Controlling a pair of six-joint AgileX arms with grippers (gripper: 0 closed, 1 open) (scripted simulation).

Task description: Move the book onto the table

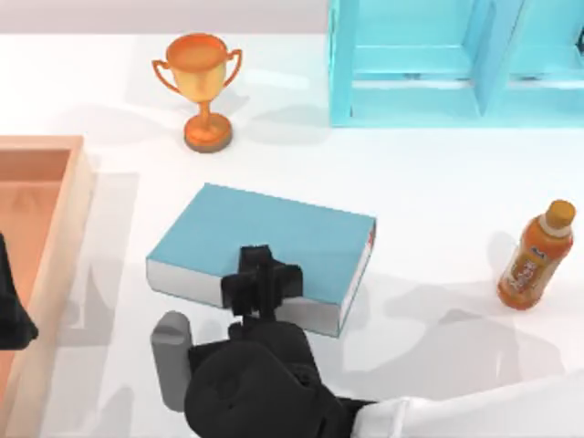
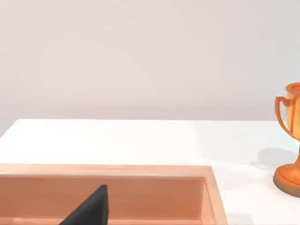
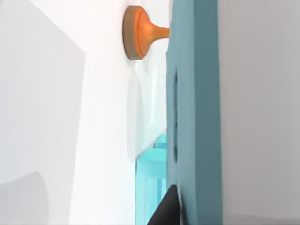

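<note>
The teal-blue book (image 1: 274, 233) with white page edges lies flat over the middle of the white table (image 1: 438, 182). I cannot tell whether its underside touches the surface. My right gripper (image 1: 262, 278) reaches in from the near side and is shut on the book's near long edge. In the right wrist view the book's cover (image 3: 194, 93) runs edge-on beside a dark fingertip (image 3: 164, 208). My left gripper (image 1: 11, 315) is parked at the far left over the tray.
A tan wooden tray (image 1: 46, 210) lies along the left edge. A gold trophy (image 1: 203, 82) stands behind the book. The light-blue shelf unit (image 1: 438, 64) stands at the back right. An orange bottle (image 1: 537, 255) stands to the right.
</note>
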